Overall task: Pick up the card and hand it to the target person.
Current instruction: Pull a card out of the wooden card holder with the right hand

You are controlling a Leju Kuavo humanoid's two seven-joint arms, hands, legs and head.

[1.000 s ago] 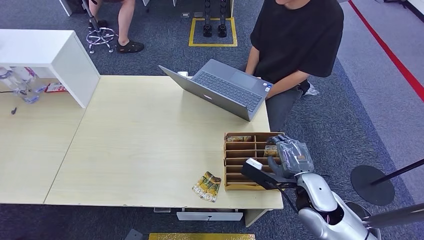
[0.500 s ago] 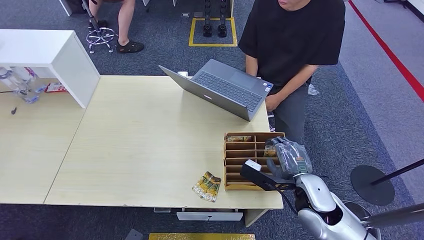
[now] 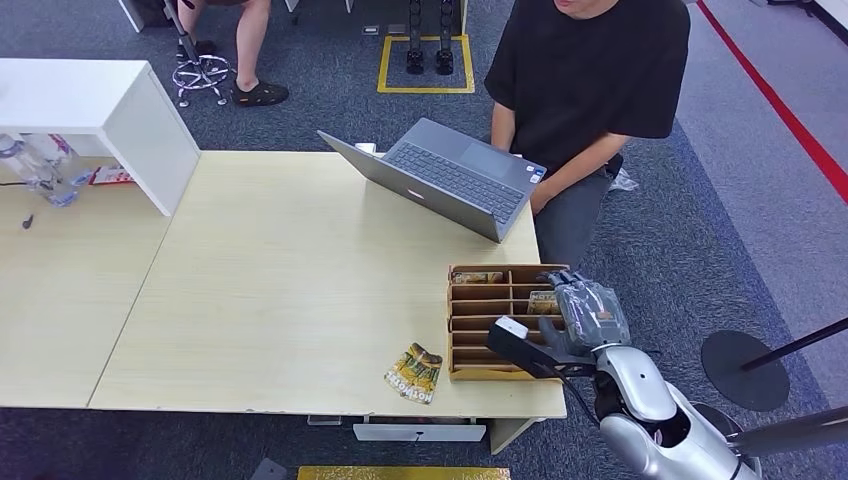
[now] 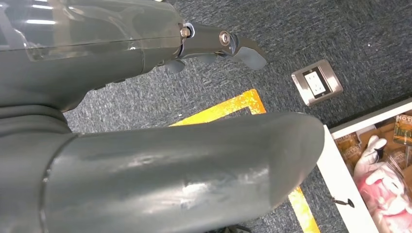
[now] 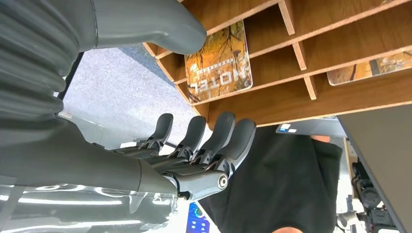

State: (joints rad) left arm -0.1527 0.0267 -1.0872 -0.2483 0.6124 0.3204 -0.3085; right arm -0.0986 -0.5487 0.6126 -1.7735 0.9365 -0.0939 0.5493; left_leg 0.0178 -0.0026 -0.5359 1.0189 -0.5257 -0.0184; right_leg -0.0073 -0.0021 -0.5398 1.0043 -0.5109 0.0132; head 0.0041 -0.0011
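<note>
A yellow-brown card printed "HOTEL" (image 5: pixel 219 63) lies in a slot at the right side of the wooden card organizer (image 3: pixel 480 312); in the head view the card (image 3: pixel 541 300) peeks out just beside my right hand (image 3: pixel 586 315). My right hand (image 5: pixel 121 160) hovers over that slot with its thumb on one side and its fingers (image 5: pixel 214 136) on the other, apart, holding nothing. A second card (image 3: pixel 477 278) sits in the far left slot. My left hand (image 4: pixel 145 170) hangs over the carpet with nothing in it. The person in a black shirt (image 3: pixel 590 80) sits at the table's far right corner.
An open grey laptop (image 3: pixel 450 175) stands between the organizer and the person. Loose cards (image 3: pixel 414 372) lie on the table near its front edge, left of the organizer. A white box (image 3: pixel 110 110) and bottles (image 3: pixel 35 165) sit at the far left.
My right hand has shifted slightly toward me and to the right over the organizer. The person leaned up and then settled back by the laptop.
</note>
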